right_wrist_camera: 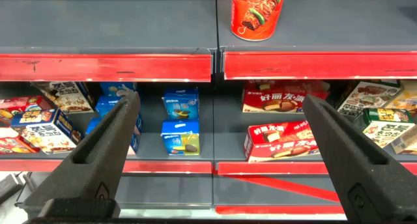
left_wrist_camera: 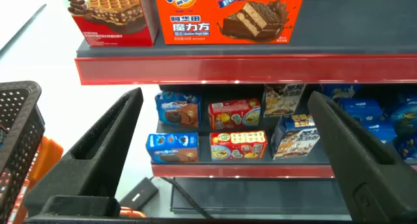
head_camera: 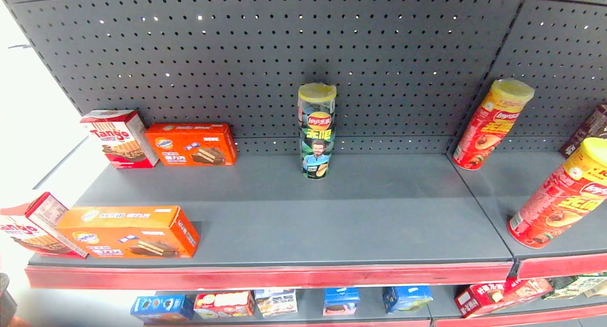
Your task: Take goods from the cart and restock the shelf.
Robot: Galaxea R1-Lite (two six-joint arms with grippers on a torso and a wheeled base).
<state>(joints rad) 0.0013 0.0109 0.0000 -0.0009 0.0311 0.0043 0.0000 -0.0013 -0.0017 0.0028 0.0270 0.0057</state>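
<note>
The grey shelf (head_camera: 294, 213) with a red front lip holds a green chip can (head_camera: 316, 130) upright at the back middle, orange wafer boxes (head_camera: 128, 232) (head_camera: 192, 144) and red wafer boxes (head_camera: 118, 138) on the left. Red chip cans (head_camera: 491, 123) (head_camera: 562, 194) stand on the adjoining shelf to the right. My left gripper (left_wrist_camera: 225, 152) is open and empty, held below the shelf lip (left_wrist_camera: 247, 68) in front of the lower shelves. My right gripper (right_wrist_camera: 218, 152) is also open and empty, facing lower shelves under a red chip can (right_wrist_camera: 257, 12). A black mesh cart (left_wrist_camera: 16, 139) shows beside the left gripper.
Lower shelves carry small blue and red snack boxes (left_wrist_camera: 234, 129) (right_wrist_camera: 181, 120) and red pie boxes (right_wrist_camera: 280, 139). A perforated grey back panel (head_camera: 265, 56) closes off the shelf. Open shelf surface lies around the green can and toward the front right.
</note>
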